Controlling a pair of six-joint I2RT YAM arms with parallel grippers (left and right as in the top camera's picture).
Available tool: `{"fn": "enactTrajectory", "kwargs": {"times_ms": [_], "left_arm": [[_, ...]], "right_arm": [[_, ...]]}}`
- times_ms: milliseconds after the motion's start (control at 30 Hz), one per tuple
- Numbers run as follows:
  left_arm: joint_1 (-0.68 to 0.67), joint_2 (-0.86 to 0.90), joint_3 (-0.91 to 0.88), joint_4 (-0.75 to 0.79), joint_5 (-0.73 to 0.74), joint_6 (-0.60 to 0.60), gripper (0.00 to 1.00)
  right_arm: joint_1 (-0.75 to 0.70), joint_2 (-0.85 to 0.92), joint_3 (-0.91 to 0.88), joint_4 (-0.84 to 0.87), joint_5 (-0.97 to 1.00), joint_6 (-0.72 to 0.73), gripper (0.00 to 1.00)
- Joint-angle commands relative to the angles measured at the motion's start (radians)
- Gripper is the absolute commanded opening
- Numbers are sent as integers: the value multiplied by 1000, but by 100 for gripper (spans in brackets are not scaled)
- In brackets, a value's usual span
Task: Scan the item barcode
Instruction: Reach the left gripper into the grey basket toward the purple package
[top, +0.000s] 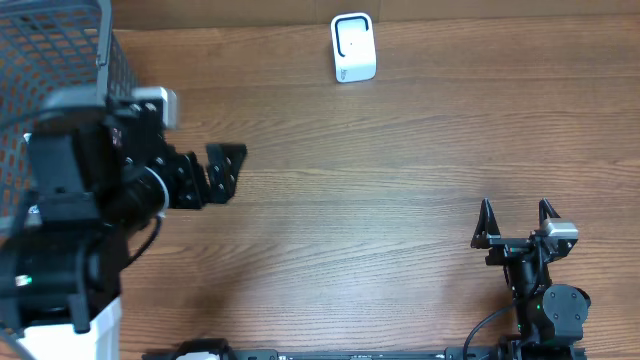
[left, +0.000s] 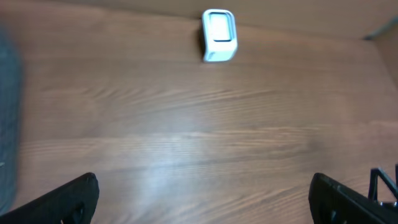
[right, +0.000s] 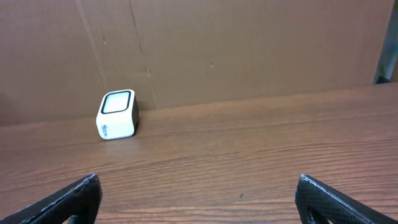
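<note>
No item or barcode shows in any view. A small white scanner (top: 353, 47) with a dark-framed window stands at the table's far edge; it also appears as the scanner (left: 219, 35) and the scanner (right: 116, 115) in the wrist views. My left gripper (top: 228, 172) hangs open over bare wood beside the basket, nothing between its fingers (left: 79, 196). My right gripper (top: 516, 210) is open too, low near the front right, pointing toward the far edge, with only table between its fingers (right: 320, 198).
A grey wire-mesh basket (top: 60, 50) fills the far left corner, partly hidden by my left arm; its contents cannot be made out. A brown cardboard wall (right: 249, 50) runs behind the table's far edge. Wooden tabletop (top: 380, 200) lies between the two arms.
</note>
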Motion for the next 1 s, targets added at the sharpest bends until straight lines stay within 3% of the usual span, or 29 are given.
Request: {"fn": "enactTrajectory", "kwargs": {"times_ms": [0, 267, 367, 600, 700, 767, 867, 967], "left_arm": [[48, 47, 164, -48, -108, -73, 100], [193, 62, 391, -39, -136, -87, 100], [236, 62, 470, -24, -324, -89, 100], [293, 122, 473, 15, -599, -154, 100], [329, 204, 473, 75, -565, -177, 100], [363, 272, 490, 127, -467, -162, 100], [443, 376, 563, 131, -361, -163, 100], [527, 458, 586, 118, -351, -178, 100]], "right_arm": [[-2, -7, -10, 7, 2, -4, 100], [-2, -7, -10, 7, 2, -4, 100], [-2, -7, -10, 6, 2, -4, 100], [-2, -7, -10, 6, 2, -4, 100], [-2, -7, -10, 7, 2, -4, 100], [-2, -7, -10, 7, 2, -4, 100], [-2, -7, -10, 7, 2, -4, 100], [-2, -7, -10, 7, 2, -4, 100]]}}
